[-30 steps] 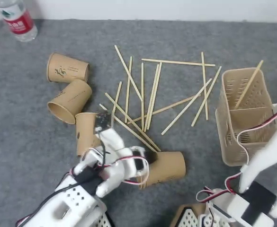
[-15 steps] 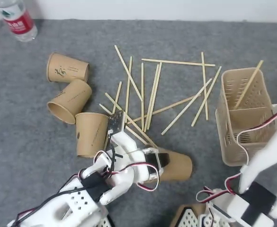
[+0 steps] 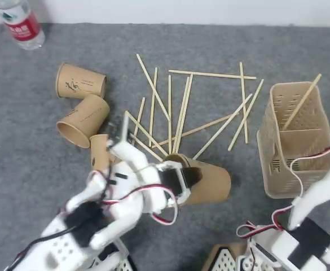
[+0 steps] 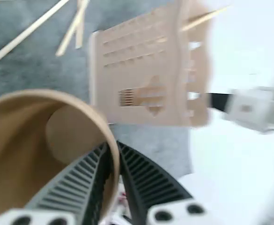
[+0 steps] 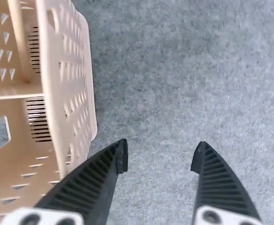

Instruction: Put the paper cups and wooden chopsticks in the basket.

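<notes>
L gripper (image 4: 114, 149) holds cup (image 3: 210, 182), short of basket (image 3: 297, 141)
Clamped on rim, one finger in, one out – prob. best grip on thin wall; cup on its side, mid-table. R gripper (image 5: 160, 157) spread, empty, just beside basket, maybe to steady it.

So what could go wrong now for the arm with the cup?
1. The left gripper pinches only the thin wall of the paper cup, so the cup might slip or squash.
2. The basket has a divider and a chopstick leaning inside, so the wide cup may jam or tip it.
3. Also, loose chopsticks lie by the cup and could get dragged.
</notes>
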